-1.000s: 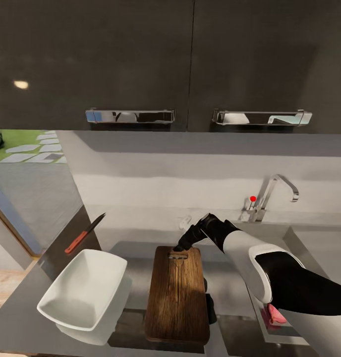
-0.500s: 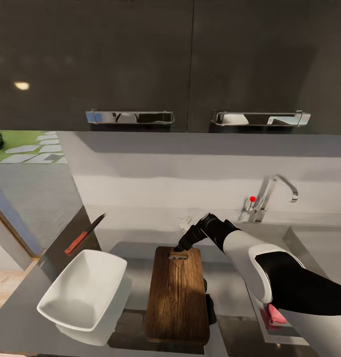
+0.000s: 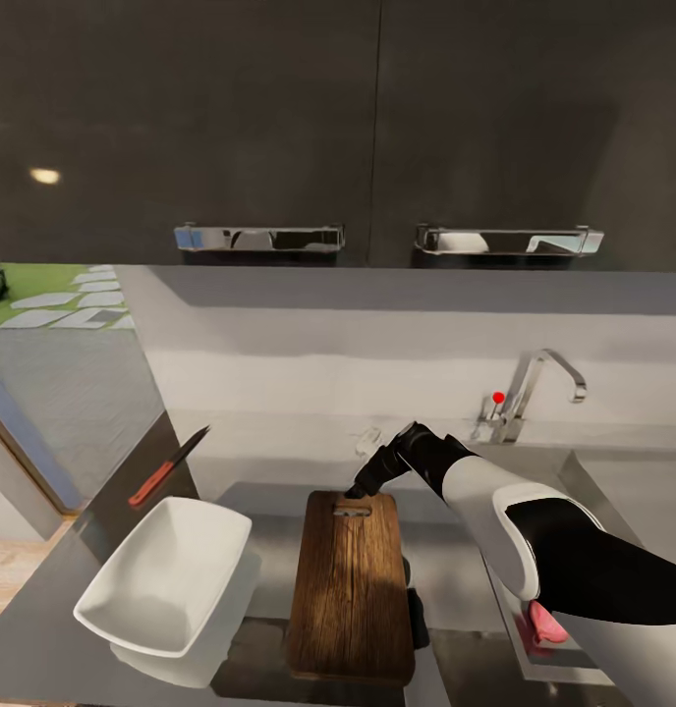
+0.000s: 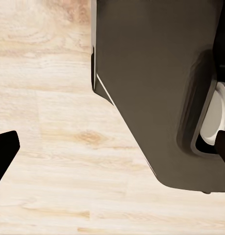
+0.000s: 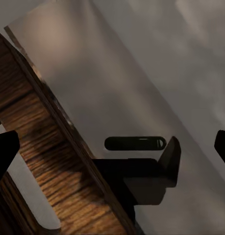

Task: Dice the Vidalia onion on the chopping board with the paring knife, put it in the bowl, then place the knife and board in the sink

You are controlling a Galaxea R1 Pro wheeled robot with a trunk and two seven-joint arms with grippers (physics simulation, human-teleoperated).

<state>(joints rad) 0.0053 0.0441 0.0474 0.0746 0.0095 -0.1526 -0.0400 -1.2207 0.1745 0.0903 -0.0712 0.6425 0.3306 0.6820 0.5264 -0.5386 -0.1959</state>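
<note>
We reached our right gripper (image 3: 356, 491) to the handle-hole end of the dark brown wooden chopping board (image 3: 350, 589), its fingers spread apart over the board's edge. The board lay on the glossy dark grey countertop (image 3: 43, 628) beside the white square bowl (image 3: 166, 574). The red-handled paring knife (image 3: 167, 465) rested behind the bowl. We couldn't tell our left gripper's state.

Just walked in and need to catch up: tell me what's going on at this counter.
The robot's right gripper is down at the handle-hole end of the chopping board, which lies flat on the dark countertop. In the right wrist view its dark fingers sit either side of the board's end. The white bowl rests left of the board, and the red-handled paring knife lies behind it. The tap stands at the far right.
</note>
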